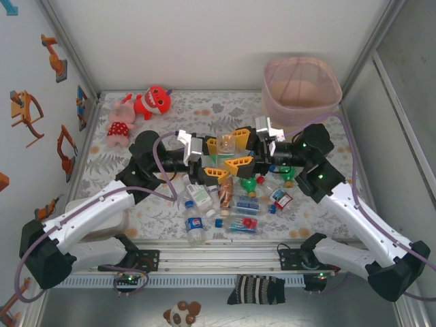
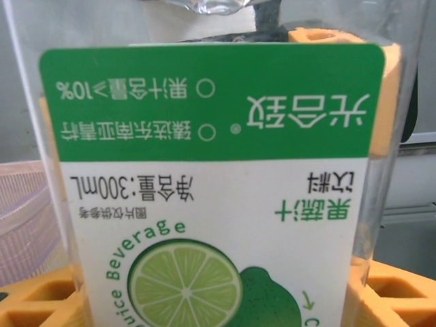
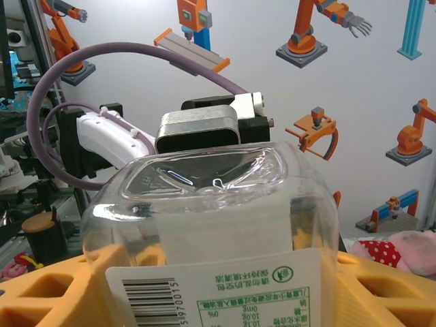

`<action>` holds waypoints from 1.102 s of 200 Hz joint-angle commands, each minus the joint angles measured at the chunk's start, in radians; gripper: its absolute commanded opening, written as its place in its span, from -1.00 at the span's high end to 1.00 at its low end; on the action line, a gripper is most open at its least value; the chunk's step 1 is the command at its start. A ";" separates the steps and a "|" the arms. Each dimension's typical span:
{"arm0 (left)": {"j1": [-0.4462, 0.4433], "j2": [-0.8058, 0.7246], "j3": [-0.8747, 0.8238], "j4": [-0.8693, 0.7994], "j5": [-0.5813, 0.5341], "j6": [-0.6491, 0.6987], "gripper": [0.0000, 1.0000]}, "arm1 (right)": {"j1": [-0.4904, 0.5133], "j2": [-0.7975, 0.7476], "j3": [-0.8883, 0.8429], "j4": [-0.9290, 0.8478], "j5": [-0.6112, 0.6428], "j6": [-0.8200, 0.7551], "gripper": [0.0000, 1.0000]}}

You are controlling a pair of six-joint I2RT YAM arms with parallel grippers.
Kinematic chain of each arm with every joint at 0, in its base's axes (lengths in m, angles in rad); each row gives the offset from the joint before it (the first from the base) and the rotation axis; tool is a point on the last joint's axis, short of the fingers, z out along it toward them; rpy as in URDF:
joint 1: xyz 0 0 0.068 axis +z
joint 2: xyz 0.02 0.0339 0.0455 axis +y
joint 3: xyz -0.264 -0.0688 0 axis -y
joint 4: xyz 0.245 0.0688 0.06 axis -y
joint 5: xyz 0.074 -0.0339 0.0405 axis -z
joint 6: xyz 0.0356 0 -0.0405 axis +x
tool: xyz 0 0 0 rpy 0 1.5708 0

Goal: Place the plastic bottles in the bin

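The left end effector [image 1: 215,159] and right end effector [image 1: 242,149] both clamp one clear lime-label bottle [image 1: 227,145]. It is held left of the bin [image 1: 300,107].

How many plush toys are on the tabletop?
2. A red plush toy lies at the far-left corner, and a pink plush toy lies beside it, nearer the left wall. More could be hidden from view.

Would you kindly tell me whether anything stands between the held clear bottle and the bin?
No loose thing visibly does. The bottle is clamped by the left gripper and right gripper; toward the bin lies only the right arm's own wrist.
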 commanded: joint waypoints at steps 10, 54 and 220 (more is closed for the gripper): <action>-0.002 -0.028 0.003 -0.043 -0.079 0.076 -0.53 | 0.009 -0.008 0.038 -0.019 0.097 -0.013 -0.11; 0.008 -0.115 -0.053 -0.101 -0.282 0.093 -0.71 | 0.008 0.015 0.171 -0.310 0.385 -0.179 -0.05; 0.045 -0.202 -0.120 -0.300 -0.660 -0.039 -0.65 | -0.543 0.501 0.835 -0.810 0.795 -0.164 -0.05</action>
